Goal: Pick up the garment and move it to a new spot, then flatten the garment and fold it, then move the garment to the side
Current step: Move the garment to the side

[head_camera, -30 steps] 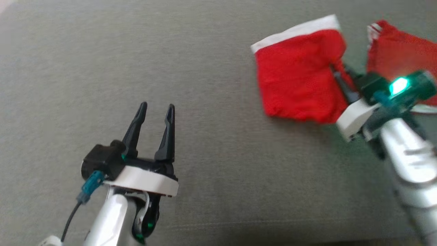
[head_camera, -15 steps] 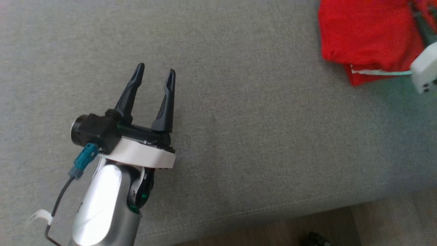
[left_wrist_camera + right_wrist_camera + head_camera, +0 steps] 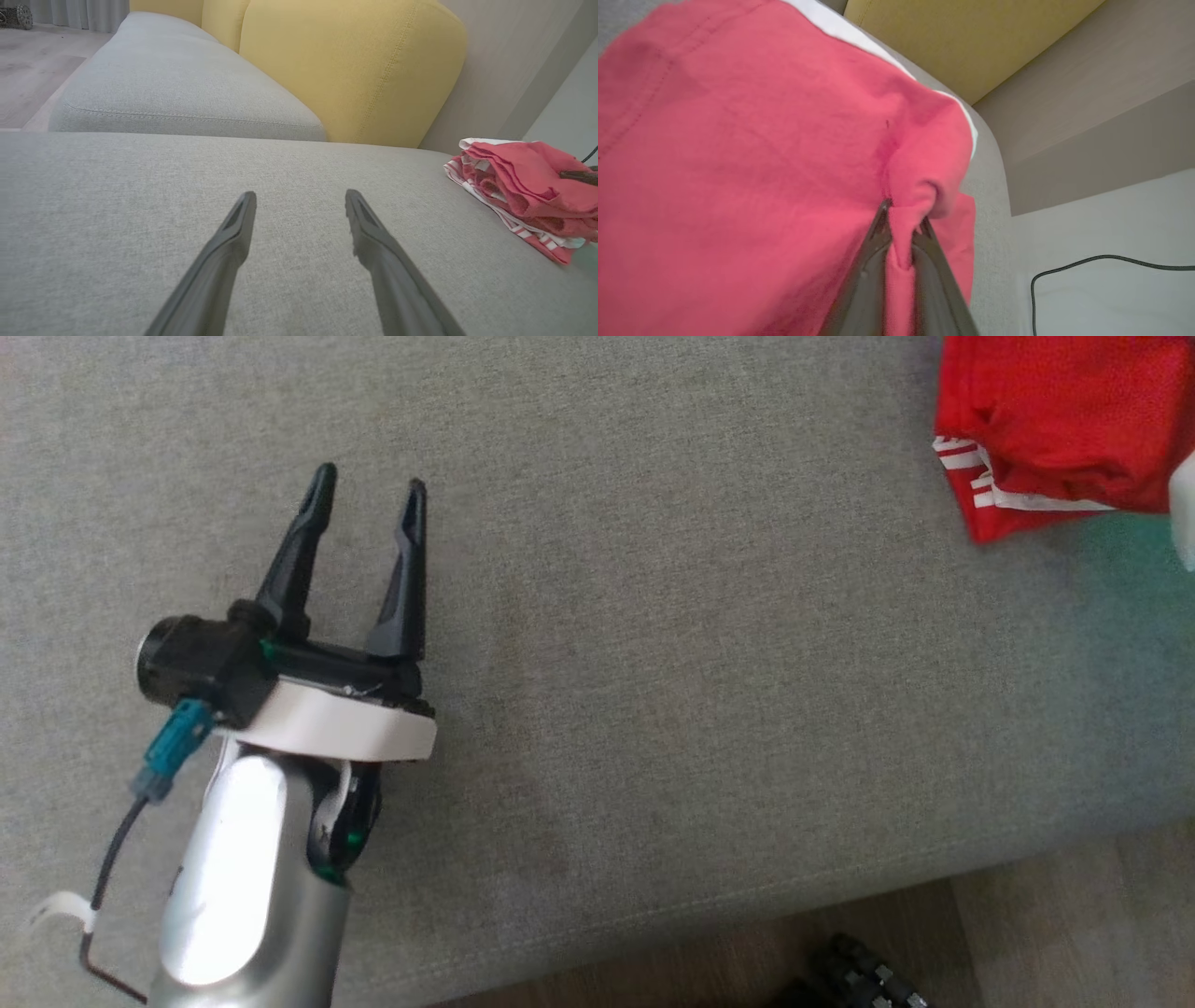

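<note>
Pinching the red garment [image 3: 738,140], the right gripper [image 3: 903,214] is clamped — its wrist view tells that. Head view: left gripper [image 3: 369,481] spread, empty.

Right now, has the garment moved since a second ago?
Yes, rightward along the sofa, parallel to its front edge. The camera moved too, but more bare sofa now separates the garment from the left gripper.

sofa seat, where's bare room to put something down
The grey seat cushion is bare across its middle, from the open left gripper to the folded red garment, and down to its front edge. It is crowded at the right end, where the right gripper pinches the garment near the yellow backrest.
</note>
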